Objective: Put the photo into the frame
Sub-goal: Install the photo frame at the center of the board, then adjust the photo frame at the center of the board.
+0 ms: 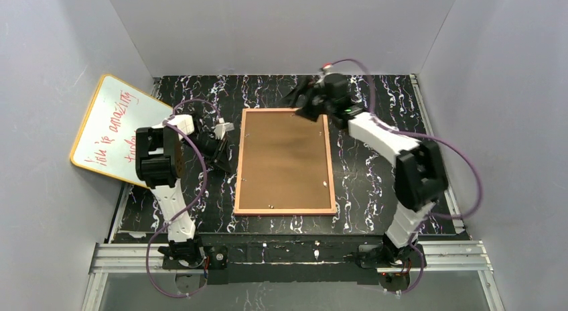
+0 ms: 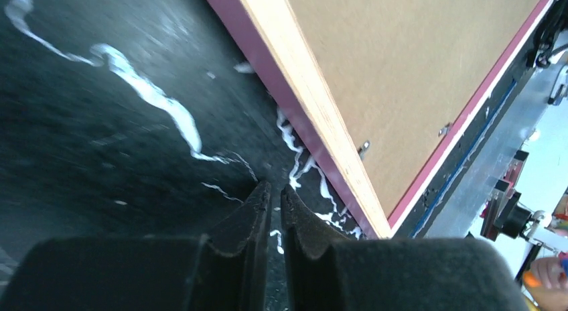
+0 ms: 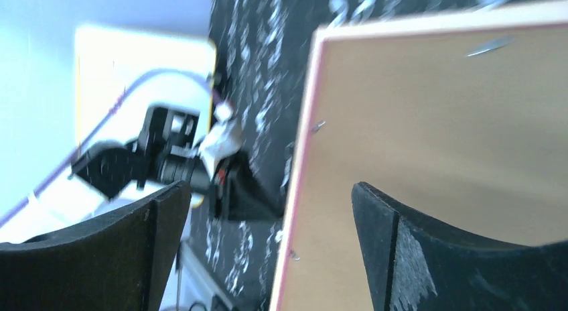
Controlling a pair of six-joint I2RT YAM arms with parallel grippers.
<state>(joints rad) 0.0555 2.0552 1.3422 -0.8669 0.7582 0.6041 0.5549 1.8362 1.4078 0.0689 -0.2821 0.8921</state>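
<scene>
Jaws stood spread wide on your right gripper point(image 3: 269, 190) above the far right corner of the frame point(image 1: 285, 211). The left gripper point(image 2: 275, 194) had its jaws nearly pressed together and held nothing.
The pink frame lay face down in the middle of the dark marbled table point(image 1: 375, 183), with a brown backing board point(image 1: 285, 157) filling it. The photo showed in no view, so you could not tell whether it sat under that board. Your left gripper hung low over the table, just beside the frame's left edge. A whiteboard point(image 1: 114, 130) leaned at the far left. If the small metal tabs point(image 2: 362, 149) along the rim were not turned over the board, nudging or lifting the frame could have let the board and any photo beneath slide out. Your open right jaws could also have snagged the rim on a descent.
</scene>
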